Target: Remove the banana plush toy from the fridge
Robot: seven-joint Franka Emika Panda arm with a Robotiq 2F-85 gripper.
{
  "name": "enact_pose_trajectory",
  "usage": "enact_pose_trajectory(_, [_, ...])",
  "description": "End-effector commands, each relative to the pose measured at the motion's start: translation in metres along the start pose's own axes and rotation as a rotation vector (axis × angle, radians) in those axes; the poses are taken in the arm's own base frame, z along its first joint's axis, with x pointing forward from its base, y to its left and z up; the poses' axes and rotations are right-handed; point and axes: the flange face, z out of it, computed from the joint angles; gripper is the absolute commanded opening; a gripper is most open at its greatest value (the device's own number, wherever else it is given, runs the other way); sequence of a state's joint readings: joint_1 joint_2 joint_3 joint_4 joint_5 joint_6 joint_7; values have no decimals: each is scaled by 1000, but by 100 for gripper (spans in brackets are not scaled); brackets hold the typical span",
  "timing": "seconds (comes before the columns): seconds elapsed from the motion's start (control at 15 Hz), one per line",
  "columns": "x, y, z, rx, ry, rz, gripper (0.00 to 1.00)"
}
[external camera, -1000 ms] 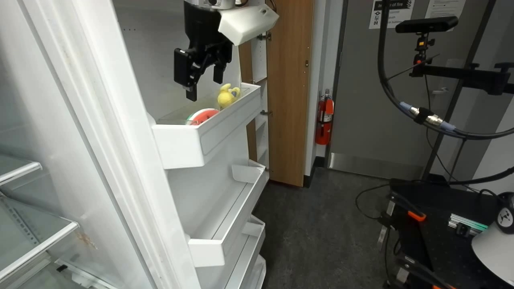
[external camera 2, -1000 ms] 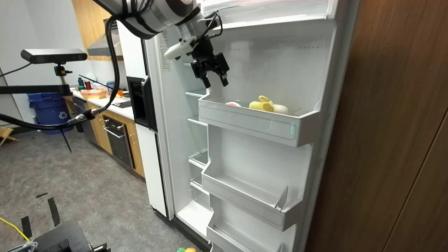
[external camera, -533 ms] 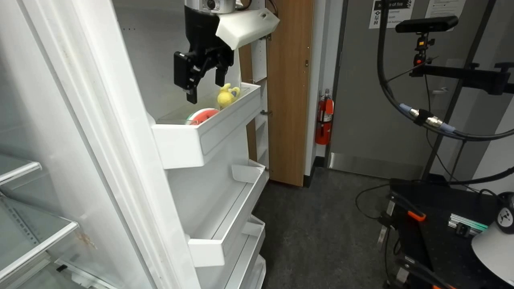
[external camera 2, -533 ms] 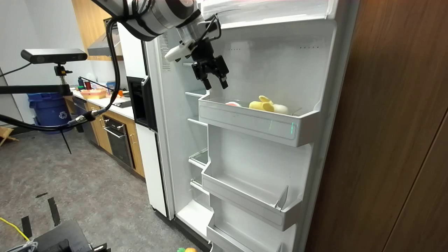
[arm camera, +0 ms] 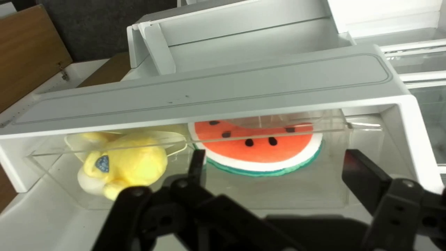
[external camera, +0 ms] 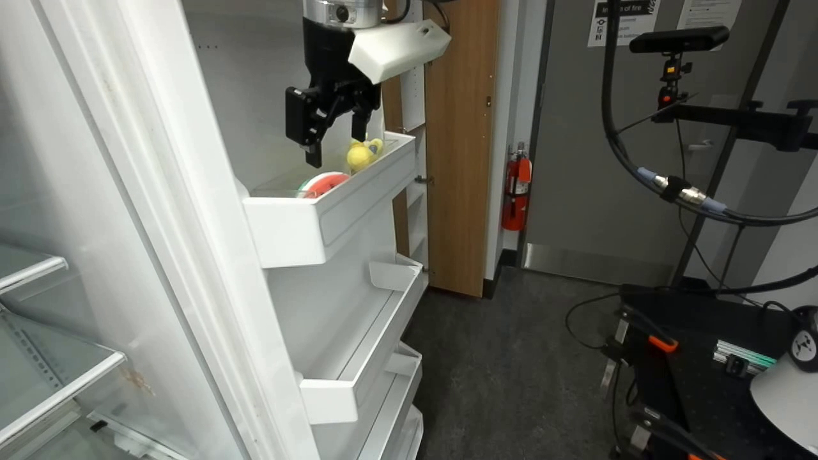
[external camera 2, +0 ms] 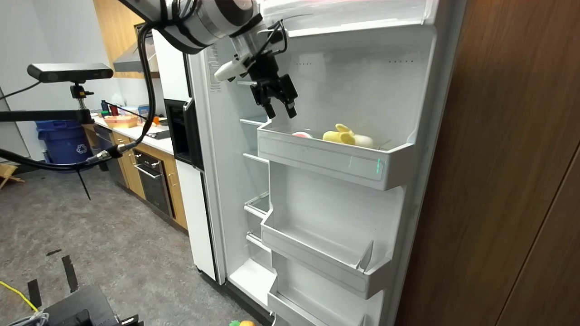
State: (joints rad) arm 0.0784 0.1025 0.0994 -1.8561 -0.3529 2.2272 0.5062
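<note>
The banana plush toy, a pale-yellow lump (external camera: pixel 361 156), lies in the top door bin (external camera 2: pixel 326 151) of the white fridge (external camera 2: pixel 353 81). It also shows in the wrist view (arm camera: pixel 139 164) at the left, with a blue-grey patch and a whitish end, partly behind the bin's clear inner wall. My gripper (external camera: pixel 337 144) is open and empty above the bin; it also shows in an exterior view (external camera 2: pixel 281 112). In the wrist view the fingers (arm camera: pixel 275 164) stand wide apart, with the banana plush to the left of the left finger. They do not touch it.
A red watermelon-slice plush (arm camera: pixel 258 146) lies in the same bin, between the fingers as seen in the wrist view. Lower door bins (external camera 2: pixel 317 262) sit below. Glass shelves (external camera: pixel 57 358) are in the fridge body. A wooden cabinet door (external camera: pixel 460 147) stands beyond the fridge door.
My gripper has moved slightly down and a little toward the banana plush toy. It has stayed open. The plush toys and the fridge door have not moved.
</note>
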Motion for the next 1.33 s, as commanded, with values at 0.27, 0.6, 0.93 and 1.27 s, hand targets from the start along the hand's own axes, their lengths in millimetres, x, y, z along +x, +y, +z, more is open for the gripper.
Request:
enact_pose_trajectory(0.27, [-3, 26, -10, -18, 2, 33, 100])
enact_pose_trajectory(0.6, [-4, 25, -10, -18, 1, 31, 100])
enact_pose_trajectory(0.93, [-4, 25, -10, -18, 1, 31, 100])
enact_pose_trajectory(1.27, [-4, 25, -10, -18, 1, 31, 100])
